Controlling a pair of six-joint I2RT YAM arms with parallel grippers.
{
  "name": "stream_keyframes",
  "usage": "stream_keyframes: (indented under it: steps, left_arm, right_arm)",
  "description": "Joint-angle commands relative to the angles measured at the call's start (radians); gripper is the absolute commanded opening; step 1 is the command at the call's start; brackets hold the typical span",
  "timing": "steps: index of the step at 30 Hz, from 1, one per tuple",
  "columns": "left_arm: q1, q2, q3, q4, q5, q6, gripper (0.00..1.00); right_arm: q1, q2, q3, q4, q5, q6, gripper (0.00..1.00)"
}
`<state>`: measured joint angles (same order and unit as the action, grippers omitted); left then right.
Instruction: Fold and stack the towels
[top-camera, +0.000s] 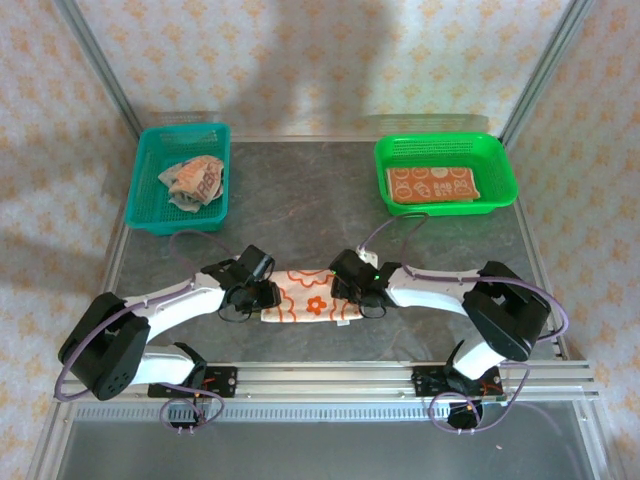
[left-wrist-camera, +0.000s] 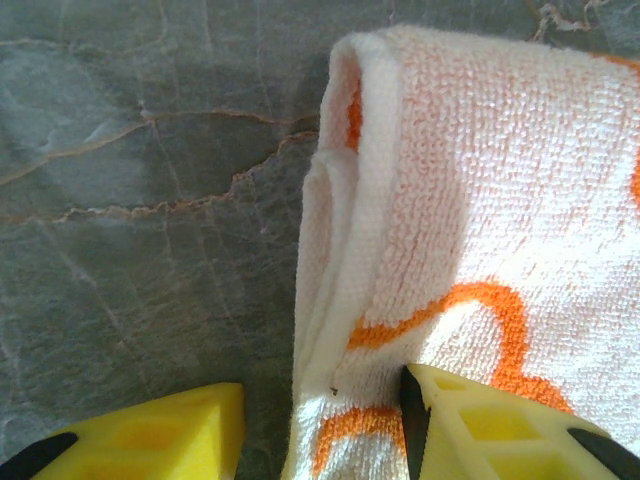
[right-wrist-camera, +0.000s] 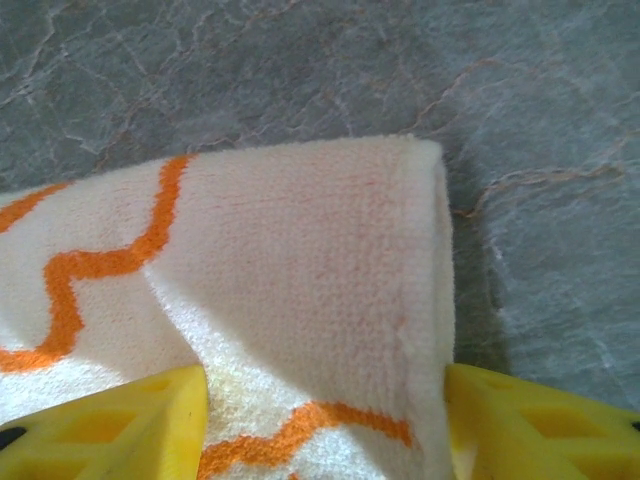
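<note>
A cream towel (top-camera: 305, 298) with orange flower print lies folded into a strip on the table between my two grippers. My left gripper (top-camera: 252, 296) is at its left end. In the left wrist view that gripper (left-wrist-camera: 322, 388) straddles the towel's (left-wrist-camera: 480, 200) curled edge: one finger presses on the cloth, while the other stands on bare table a little way off it. My right gripper (top-camera: 357, 292) is at the right end. In the right wrist view its jaws (right-wrist-camera: 325, 372) are closing around the towel's (right-wrist-camera: 300, 250) flat folded end, and cloth fills the gap between them.
A teal basket (top-camera: 150, 215) at the back left holds a crumpled towel (top-camera: 192, 182). A green basket (top-camera: 448, 209) at the back right holds a flat folded towel (top-camera: 432, 184). Bare grey table lies between them. A metal rail runs along the near edge.
</note>
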<state>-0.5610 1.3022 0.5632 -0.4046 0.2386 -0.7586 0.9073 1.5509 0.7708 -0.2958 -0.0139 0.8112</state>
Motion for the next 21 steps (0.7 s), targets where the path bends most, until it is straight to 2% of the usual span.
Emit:
stream_keyframes:
  steps: [1, 7, 13, 21]
  left_arm:
    - [-0.005, 0.025, -0.037, 0.094, 0.059, -0.013, 0.46]
    - [-0.005, 0.024, -0.046, 0.106, 0.065, -0.018, 0.46]
    - [-0.005, 0.022, -0.049, 0.110, 0.067, -0.020, 0.46]
    - [-0.006, 0.008, -0.065, 0.108, 0.066, -0.028, 0.46]
  right_arm:
    - [0.001, -0.027, 0.020, -0.137, 0.068, -0.011, 0.63]
    - [0.001, -0.049, 0.034, -0.163, 0.078, -0.033, 0.62]
    - [0.001, 0.022, 0.024, -0.063, 0.018, -0.035, 0.60]
    - [0.002, 0.100, 0.043, -0.052, 0.008, -0.033, 0.54]
